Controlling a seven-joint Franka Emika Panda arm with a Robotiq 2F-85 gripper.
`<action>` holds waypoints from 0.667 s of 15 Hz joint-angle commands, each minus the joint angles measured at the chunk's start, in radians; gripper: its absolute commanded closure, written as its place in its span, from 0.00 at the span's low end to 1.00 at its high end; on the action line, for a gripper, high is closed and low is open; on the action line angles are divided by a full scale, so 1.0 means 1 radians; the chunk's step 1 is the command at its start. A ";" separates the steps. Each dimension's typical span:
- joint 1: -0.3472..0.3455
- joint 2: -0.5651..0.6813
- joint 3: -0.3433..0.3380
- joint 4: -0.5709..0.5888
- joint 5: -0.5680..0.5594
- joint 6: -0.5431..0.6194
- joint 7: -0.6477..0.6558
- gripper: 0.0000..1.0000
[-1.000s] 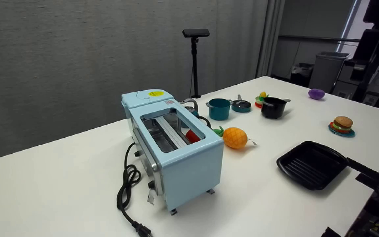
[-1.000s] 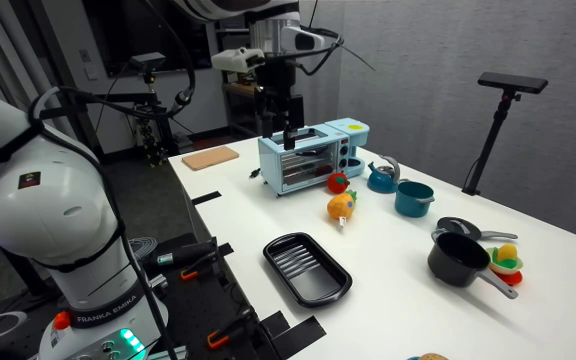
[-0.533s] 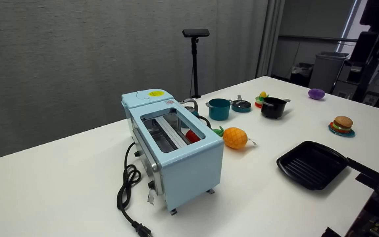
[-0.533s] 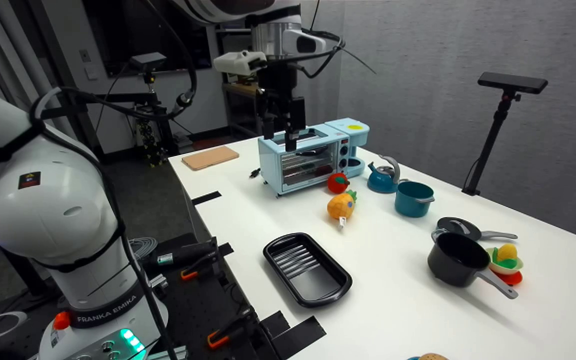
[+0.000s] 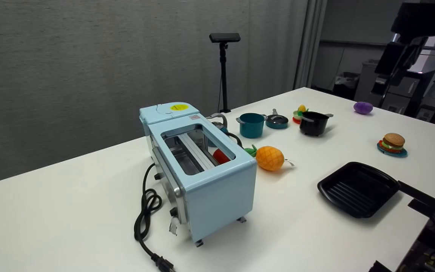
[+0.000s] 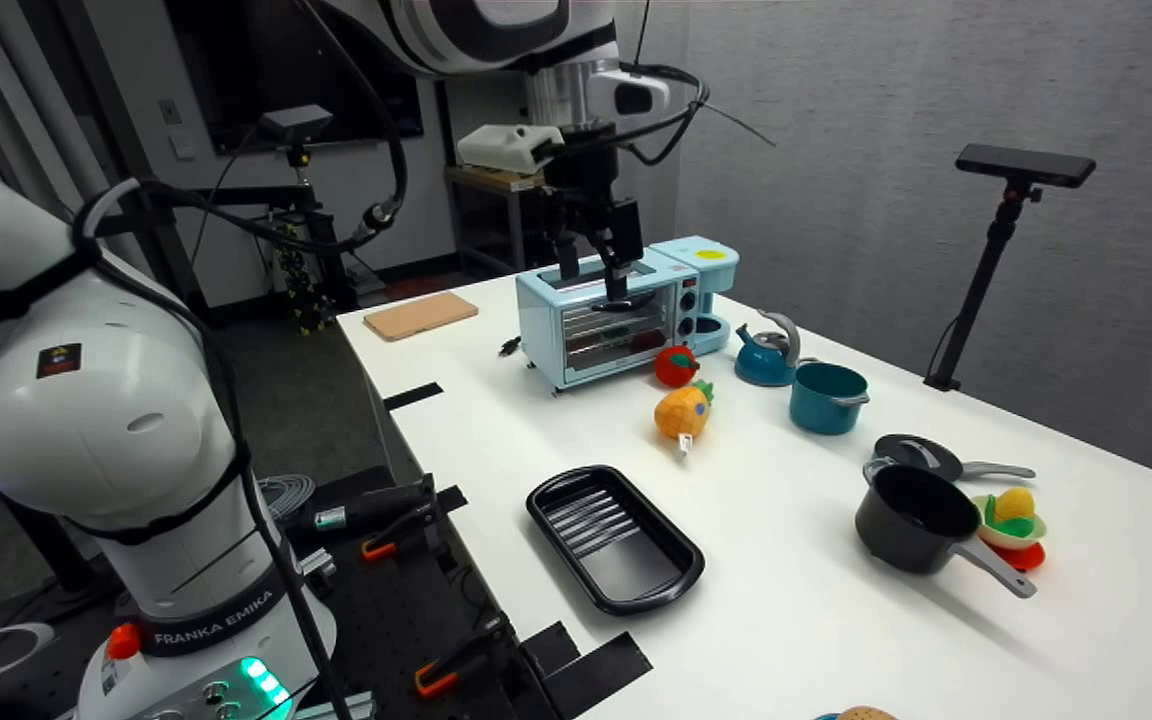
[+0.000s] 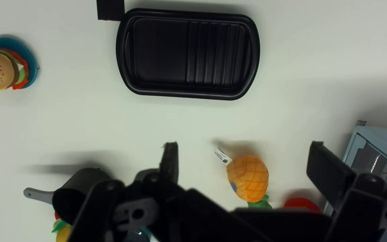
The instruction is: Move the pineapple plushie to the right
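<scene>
Black gripper (image 7: 244, 148): fingers (image 7: 328, 168) spread wide, holding nothing, clear of pineapple plushie (image 7: 248, 178).

Supports, across white tabletop (image 6: 786, 630): light-blue toaster (image 6: 626, 335), far left; black tray (image 6: 626, 562), near; pineapple plushie (image 6: 681, 412), between; saucepan (image 6: 894, 548), right.

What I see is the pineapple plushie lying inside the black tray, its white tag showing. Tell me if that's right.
Not inside: the wrist view shows the pineapple plushie on the table, outside the black tray. Its white tag does show.
</scene>
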 commanded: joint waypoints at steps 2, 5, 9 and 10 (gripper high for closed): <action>-0.027 0.111 0.013 0.023 -0.031 0.115 0.005 0.00; -0.039 0.214 0.012 0.048 -0.048 0.193 0.014 0.00; -0.050 0.373 0.015 0.107 -0.101 0.290 0.038 0.00; -0.048 0.412 0.013 0.127 -0.108 0.305 0.039 0.00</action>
